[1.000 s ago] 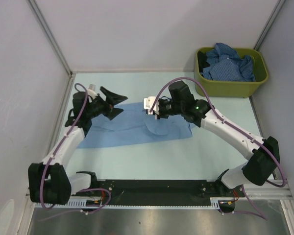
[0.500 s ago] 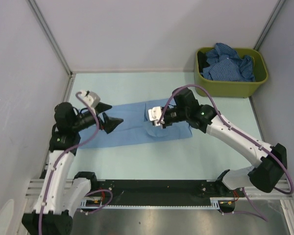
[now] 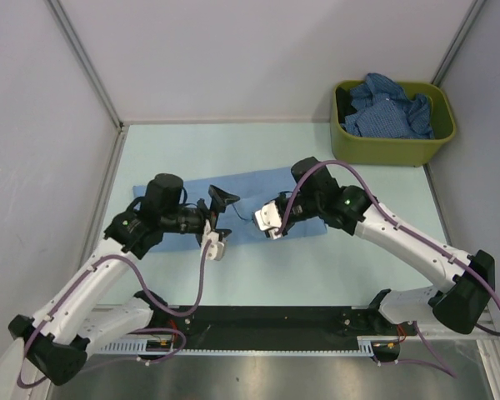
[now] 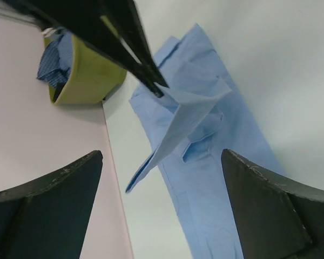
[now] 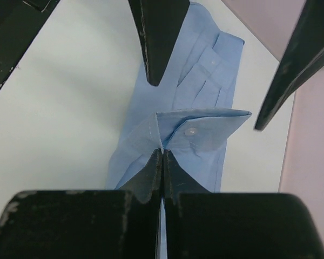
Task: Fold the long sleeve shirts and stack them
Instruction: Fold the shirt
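Your right gripper is clenched on a fold of the light blue shirt. Its two fingers are pressed flat together, with the cloth pinched at their tips. From that pinch the cloth rises off the table into a small peaked flap, and a button shows on the flap just above the tips. The rest of the shirt lies flat in a long strip across the middle of the table, between your two arms.

Your left gripper is released, its jaws spread wide, and it grasps nothing. It points at the right gripper from the opposite side. The raised flap sits ahead of the gap between its fingers, close to their tips. You cannot tell from these views whether either finger touches the cloth.

The green bin stands at the far right corner of the table, well apart from the blue shirt. The darker shirts lie crumpled in it, heaped up to its rim.
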{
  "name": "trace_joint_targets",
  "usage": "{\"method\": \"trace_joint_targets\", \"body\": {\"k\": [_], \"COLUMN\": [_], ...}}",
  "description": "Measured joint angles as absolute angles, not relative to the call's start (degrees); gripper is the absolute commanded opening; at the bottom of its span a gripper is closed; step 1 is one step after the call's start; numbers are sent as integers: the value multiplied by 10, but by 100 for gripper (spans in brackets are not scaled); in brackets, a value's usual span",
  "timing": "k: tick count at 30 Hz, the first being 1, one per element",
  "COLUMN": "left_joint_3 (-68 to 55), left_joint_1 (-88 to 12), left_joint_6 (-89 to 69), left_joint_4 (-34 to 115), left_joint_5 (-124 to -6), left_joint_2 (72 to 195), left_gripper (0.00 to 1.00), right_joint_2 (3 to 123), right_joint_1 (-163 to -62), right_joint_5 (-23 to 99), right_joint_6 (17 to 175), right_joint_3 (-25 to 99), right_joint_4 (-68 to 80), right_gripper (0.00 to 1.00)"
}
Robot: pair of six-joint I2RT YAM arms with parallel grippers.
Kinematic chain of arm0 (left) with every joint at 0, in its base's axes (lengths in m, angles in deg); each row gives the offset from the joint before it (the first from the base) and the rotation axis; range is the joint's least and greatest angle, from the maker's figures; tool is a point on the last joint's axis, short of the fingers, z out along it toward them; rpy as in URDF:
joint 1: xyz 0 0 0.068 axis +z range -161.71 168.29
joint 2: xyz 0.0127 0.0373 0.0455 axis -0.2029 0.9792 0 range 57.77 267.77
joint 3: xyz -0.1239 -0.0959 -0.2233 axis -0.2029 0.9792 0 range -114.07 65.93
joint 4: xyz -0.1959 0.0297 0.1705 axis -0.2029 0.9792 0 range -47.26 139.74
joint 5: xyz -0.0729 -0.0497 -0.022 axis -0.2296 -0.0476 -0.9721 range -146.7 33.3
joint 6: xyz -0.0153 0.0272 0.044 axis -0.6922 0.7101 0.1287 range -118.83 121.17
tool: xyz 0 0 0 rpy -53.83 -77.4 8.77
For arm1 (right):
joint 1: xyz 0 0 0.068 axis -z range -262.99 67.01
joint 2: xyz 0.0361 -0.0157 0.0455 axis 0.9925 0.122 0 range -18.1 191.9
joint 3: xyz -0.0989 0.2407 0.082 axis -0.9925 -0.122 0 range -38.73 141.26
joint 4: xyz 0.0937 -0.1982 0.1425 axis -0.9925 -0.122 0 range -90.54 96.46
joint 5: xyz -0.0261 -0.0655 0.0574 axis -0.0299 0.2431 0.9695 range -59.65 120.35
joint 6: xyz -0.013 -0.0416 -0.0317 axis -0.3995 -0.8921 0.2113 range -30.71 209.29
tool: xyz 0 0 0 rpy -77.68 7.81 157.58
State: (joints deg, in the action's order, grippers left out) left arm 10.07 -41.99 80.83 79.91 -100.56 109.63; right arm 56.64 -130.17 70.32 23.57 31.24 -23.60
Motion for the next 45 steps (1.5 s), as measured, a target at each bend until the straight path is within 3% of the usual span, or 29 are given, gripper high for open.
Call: {"method": "trace_joint_targets", "body": {"k": [4, 7, 8, 9, 10, 11, 13, 14, 15, 17, 18, 23, 29, 35, 38, 41, 45], "left_joint_3": [95, 84, 81, 80, 80, 79, 66, 56, 43, 5, -12, -130, -305, -521, -624, -643, -641], "left_joint_1": [-464, -482, -489, -498, -506, -511, -516, -516, -514, -496, -480, -395, -360, -350, -333, -317, -312], "left_joint_6": [876, 897, 902, 906, 907, 904, 885, 870, 857, 808, 781, 601, 310, 104, 63, 89, 146], "left_joint_4": [821, 827, 828, 827, 827, 828, 833, 835, 839, 837, 831, 809, 771, 791, 783, 767, 764], "left_joint_5": [-960, -943, -937, -929, -924, -915, -900, -895, -890, -889, -890, -884, -828, -708, -665, -659, -658], "left_joint_2": [1128, 1147, 1153, 1158, 1162, 1167, 1184, 1192, 1203, 1231, 1243, 1330, 1474, 1625, 1698, 1729, 1746], "left_gripper": [90, 64, 47, 39, 21, 14, 0, 0, 0, 0, 0, 0, 0, 0, 4, 9, 0], "right_joint_2": [567, 567, 567, 567, 567, 567, 567, 567, 567, 567, 567, 573, 597, 611, 618, 621, 624], "right_joint_1": [-1307, -1313, -1315, -1317, -1318, -1319, -1320, -1320, -1319, -1310, -1299, -1184, -1034, -982, -979, -978, -979], "right_joint_5": [703, 703, 702, 701, 700, 698, 689, 680, 672, 645, 635, 598, 586, 583, 587, 598, 620], "right_joint_6": [228, 221, 219, 217, 217, 217, 223, 233, 249, 292, 315, 442, 563, 625, 643, 662, 685], "right_joint_3": [312, 312, 312, 312, 312, 312, 312, 312, 312, 311, 311, 326, 377, 383, 383, 383, 383], "right_joint_4": [-239, -242, -242, -242, -242, -242, -239, -236, -229, -203, -188, -142, -125, -130, -136, -142, -155], "right_gripper": [0, 0, 0, 0, 2, 4, 35, 49, 73, 94, 100, 100, 100, 100, 100, 97, 91]}}
